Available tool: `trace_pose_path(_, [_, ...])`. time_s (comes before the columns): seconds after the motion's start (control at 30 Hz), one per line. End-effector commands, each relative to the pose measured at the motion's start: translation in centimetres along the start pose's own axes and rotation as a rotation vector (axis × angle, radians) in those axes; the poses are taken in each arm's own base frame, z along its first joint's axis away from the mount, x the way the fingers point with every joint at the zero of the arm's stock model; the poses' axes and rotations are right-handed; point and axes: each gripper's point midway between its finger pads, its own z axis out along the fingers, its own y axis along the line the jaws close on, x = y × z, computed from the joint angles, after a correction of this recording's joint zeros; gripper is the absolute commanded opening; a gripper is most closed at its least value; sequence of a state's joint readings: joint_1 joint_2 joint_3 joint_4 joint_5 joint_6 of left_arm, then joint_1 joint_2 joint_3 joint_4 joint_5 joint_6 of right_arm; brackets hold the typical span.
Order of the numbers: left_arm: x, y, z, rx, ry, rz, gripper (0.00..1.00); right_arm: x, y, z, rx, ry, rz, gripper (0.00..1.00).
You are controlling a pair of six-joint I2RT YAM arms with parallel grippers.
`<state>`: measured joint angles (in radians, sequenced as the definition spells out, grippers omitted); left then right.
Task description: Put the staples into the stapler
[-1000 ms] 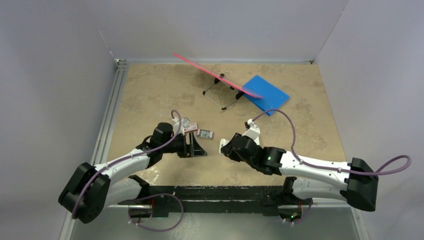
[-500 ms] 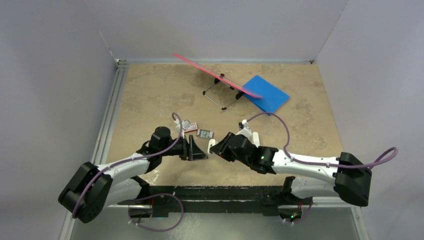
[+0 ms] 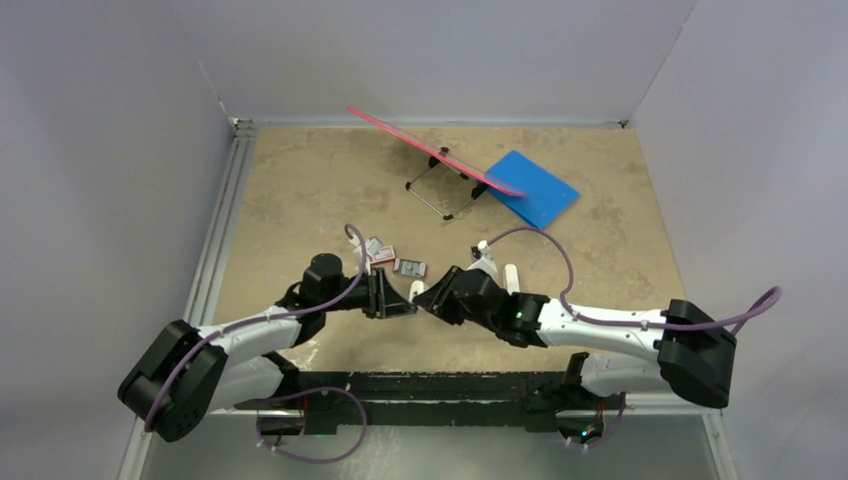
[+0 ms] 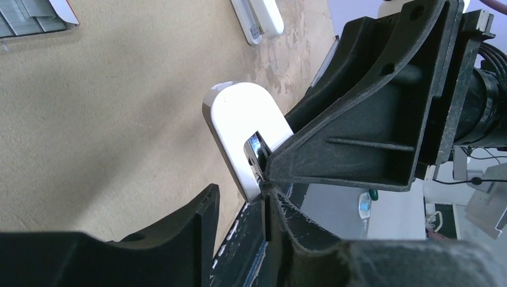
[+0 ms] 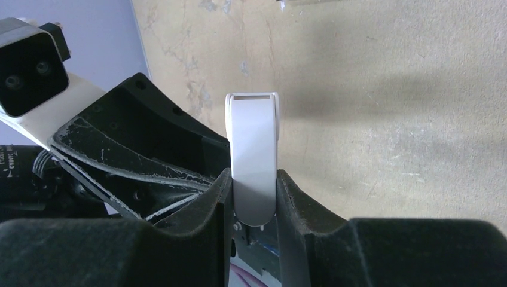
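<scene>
My right gripper (image 3: 436,297) (image 5: 253,178) is shut on a white bar-shaped stapler (image 5: 253,149), held off the table with its rounded end (image 3: 417,289) pointing at my left gripper. My left gripper (image 3: 397,298) (image 4: 240,200) is closing, and the stapler's end (image 4: 236,128) sits right at the mouth of its jaws, its metal inside showing. The grey staples (image 3: 411,267) lie on the table just beyond both grippers, beside their red-and-white box (image 3: 380,256). The staples also show in the left wrist view's top-left corner (image 4: 24,21).
A second white stapler (image 3: 511,277) (image 4: 258,18) lies on the table behind my right wrist. A pink board on a black wire stand (image 3: 440,185) and a blue pad (image 3: 530,188) are at the back. Grey walls close in three sides.
My right arm has carried the stapler leftward until its end meets my left gripper. My left gripper has shifted slightly right and nearer, and is closing.
</scene>
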<state>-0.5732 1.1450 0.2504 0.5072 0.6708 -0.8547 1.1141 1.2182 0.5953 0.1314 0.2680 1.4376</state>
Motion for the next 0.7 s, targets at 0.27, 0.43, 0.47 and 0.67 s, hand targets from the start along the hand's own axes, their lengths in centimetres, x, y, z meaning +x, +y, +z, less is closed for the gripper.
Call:
trace_pose_path(0.27, [-1.7, 1.2, -0.2, -0.12, -0.048, 0.107, 0.1, 0.1, 2.3, -2.4, -0.118, 0.047, 0.036, 0.15])
trace_pose_path(0.43, [-1.1, 0.6, -0.1, -0.085, 0.007, 0.148, 0.0, -0.4, 2.5, -3.5, -0.137, 0.049, 0.039, 0.15])
trace_pose_path(0.47, [-1.0, 0.5, -0.1, -0.077, 0.009, 0.148, 0.0, -0.5, 2.5, -3.6, -0.137, 0.047, 0.038, 0.15])
trace_pose_path(0.67, [-1.0, 0.1, -0.3, -0.057, 0.0, 0.179, 0.0, -1.6, 1.7, -3.9, -0.109, 0.01, 0.02, 0.17])
